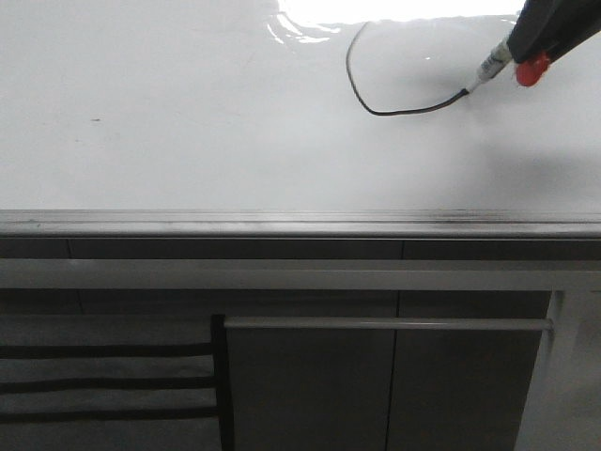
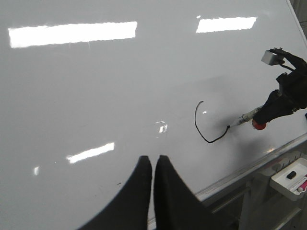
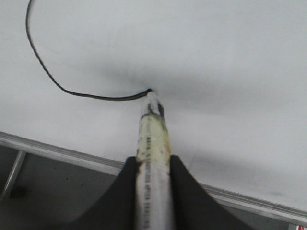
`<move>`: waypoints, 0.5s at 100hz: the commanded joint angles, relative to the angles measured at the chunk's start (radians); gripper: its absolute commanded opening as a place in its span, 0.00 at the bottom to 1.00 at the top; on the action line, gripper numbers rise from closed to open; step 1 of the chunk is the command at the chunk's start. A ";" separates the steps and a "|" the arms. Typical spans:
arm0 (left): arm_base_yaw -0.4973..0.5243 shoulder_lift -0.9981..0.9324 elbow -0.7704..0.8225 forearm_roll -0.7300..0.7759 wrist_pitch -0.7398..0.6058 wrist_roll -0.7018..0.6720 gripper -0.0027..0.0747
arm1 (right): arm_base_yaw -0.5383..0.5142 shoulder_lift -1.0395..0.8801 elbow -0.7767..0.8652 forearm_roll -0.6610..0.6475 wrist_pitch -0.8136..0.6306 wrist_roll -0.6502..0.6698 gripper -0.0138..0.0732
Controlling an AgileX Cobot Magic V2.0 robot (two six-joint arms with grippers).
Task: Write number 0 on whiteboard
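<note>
My right end effector [image 3: 152, 165] clamps the marker [image 3: 152, 143] mid-barrel: light, stiff, slick. Left end effector [image 2: 153, 165] together, idle. Whiteboard [image 1: 188, 113] glossy; number 0 [image 1: 376, 94] half-drawn.

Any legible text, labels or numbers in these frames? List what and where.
Nothing can be quoted as it reads.
Marker: a line of small dark print runs along the barrel, too blurred to read.
Whiteboard: only a hand-drawn black arc, open on its right side with the marker tip at its end; not yet a readable 0.
Small tray beyond the board edge: no lettering discernible.
</note>
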 commanded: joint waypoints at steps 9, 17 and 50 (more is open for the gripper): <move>-0.002 0.017 -0.019 0.033 -0.049 -0.007 0.01 | -0.025 -0.024 -0.047 -0.059 -0.155 0.006 0.10; -0.002 0.017 -0.019 0.033 -0.049 -0.007 0.01 | -0.025 -0.024 -0.062 -0.059 -0.185 0.006 0.10; -0.002 0.017 -0.019 0.033 -0.049 -0.007 0.01 | -0.019 0.013 -0.134 -0.045 -0.189 0.006 0.10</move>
